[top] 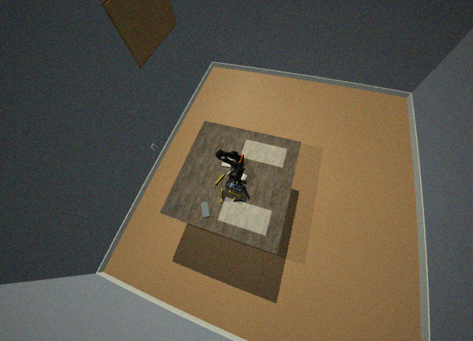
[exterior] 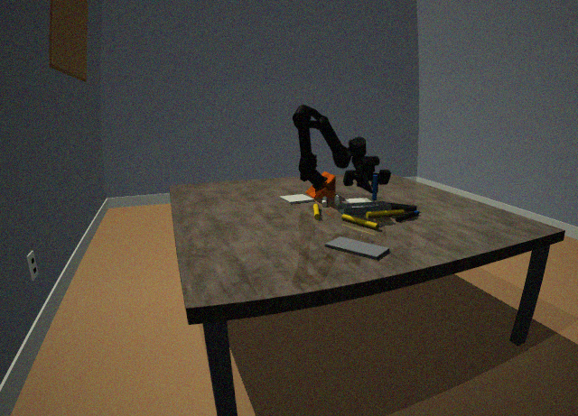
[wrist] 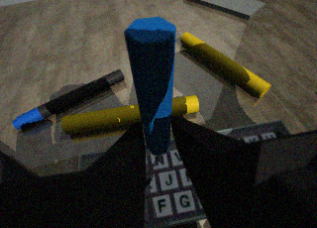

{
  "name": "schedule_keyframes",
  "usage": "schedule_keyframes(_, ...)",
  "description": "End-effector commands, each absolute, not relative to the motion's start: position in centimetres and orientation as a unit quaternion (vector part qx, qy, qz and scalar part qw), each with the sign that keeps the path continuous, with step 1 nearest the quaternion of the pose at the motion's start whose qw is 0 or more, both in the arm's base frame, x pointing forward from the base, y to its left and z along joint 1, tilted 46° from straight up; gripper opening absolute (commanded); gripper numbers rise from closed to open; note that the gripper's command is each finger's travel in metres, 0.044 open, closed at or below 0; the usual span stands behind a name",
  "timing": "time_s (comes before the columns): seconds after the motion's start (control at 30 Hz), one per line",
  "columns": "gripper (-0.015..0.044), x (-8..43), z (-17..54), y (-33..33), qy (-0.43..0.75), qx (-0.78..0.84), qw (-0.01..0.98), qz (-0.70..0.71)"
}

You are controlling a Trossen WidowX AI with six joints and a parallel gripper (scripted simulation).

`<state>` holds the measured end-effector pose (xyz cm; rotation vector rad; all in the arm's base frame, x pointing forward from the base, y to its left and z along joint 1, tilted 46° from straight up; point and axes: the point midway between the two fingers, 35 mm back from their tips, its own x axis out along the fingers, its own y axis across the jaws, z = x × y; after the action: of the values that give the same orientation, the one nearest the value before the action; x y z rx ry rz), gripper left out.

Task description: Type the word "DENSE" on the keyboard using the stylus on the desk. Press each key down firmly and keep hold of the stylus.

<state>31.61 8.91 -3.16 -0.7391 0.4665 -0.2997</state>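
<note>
The gripper (wrist: 158,139) pinches the blue stylus (wrist: 153,79) upright between its dark fingers, its tip hidden among them above the keyboard (wrist: 170,188), where keys J, F and G show; two yellow markers (wrist: 124,118) and a black, blue-tipped pen (wrist: 69,99) lie just beyond on the counter (exterior: 242,253); a grey slab (exterior: 357,246) lies well apart.

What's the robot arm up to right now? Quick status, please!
Gripper shut on blue stylus, upright. Keyboard directly below. Yellow markers and a black pen lie alongside.
</note>
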Motion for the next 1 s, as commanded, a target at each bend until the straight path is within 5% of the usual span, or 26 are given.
schedule_keyframes(0.0,0.0081,31.6,-3.4,8.82,0.226,-0.358,0.895,-0.141)
schedule_keyframes(0.97,0.0081,31.59,-3.74,8.48,0.226,-0.358,0.895,-0.141)
